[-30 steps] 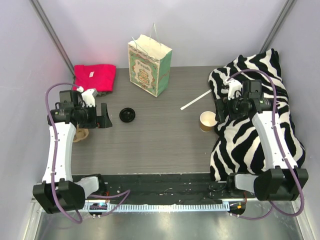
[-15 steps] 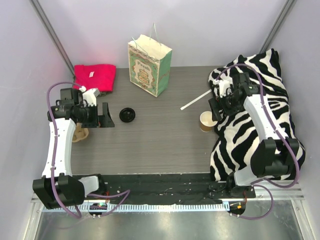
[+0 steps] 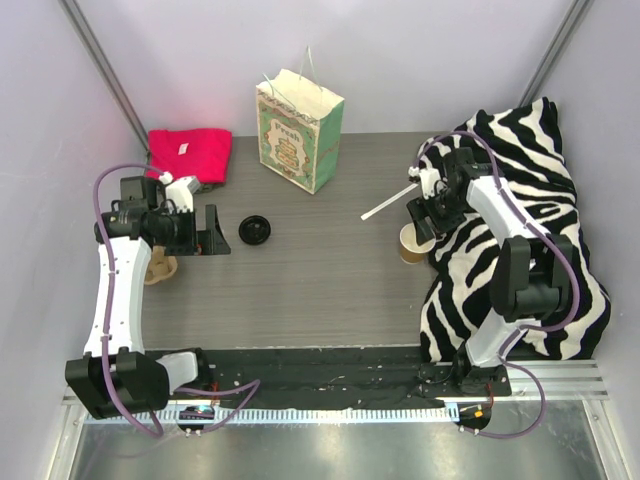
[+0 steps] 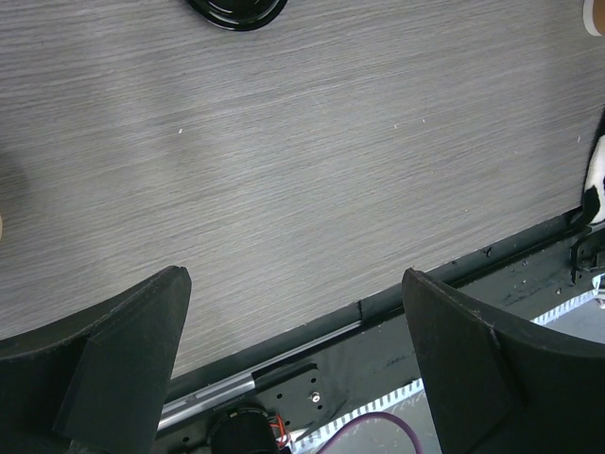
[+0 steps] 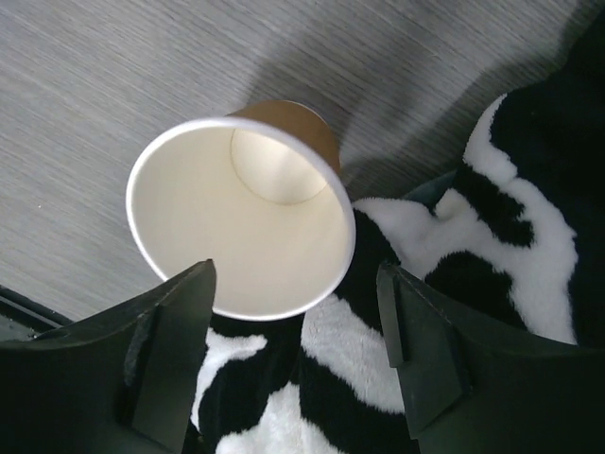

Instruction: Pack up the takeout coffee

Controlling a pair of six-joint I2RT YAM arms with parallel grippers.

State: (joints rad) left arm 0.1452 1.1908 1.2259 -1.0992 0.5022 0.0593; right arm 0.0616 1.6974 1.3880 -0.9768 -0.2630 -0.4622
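On the grey wood-grain surface (image 3: 320, 290), enclosed by pale walls (image 3: 420, 60), the cup (image 5: 241, 222) stands upright just beside the zebra blanket (image 3: 520, 270), between the spread jaws of the right end effector (image 5: 295, 355). The lid (image 3: 255, 230) lies well apart from it, near the wide-open left end effector (image 4: 295, 350).

The top external view looks down from above and behind the arm bases (image 3: 130, 385), far enough off to take in the whole bench (image 3: 320, 290) up to the back wall.

The left wrist view hangs close over the bench and faces its near edge, with its own fingers (image 4: 113, 350) at the bottom corners. The black lid (image 4: 236, 9) is cut by its top edge, and the overhead view shares that lid.

The right wrist view looks steeply down at very close range into the paper cup (image 5: 241, 222) beside the zebra-striped blanket (image 5: 510, 189). Both also show at the overhead view's right.
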